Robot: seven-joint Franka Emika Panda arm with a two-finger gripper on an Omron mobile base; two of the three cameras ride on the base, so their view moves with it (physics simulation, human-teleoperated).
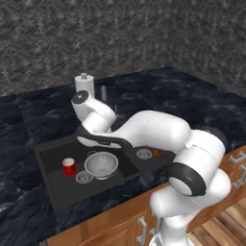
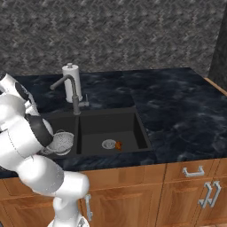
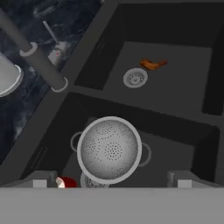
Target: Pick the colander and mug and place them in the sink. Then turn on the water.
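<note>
Hand view: jaws spread wide, empty, above colander (image 3: 109, 149) in sink (image 3: 183, 144).

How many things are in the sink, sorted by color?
Silver-grey: 3, the colander and two drain strainers
Red: 1, the mug
Orange: 1, a small orange thing in the other basin
Total: 5

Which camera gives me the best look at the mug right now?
The left base view: the mug stands whole in the sink beside the colander. The hand view catches a red sliver at its bottom edge; in the right base view I can't make it out.
</note>
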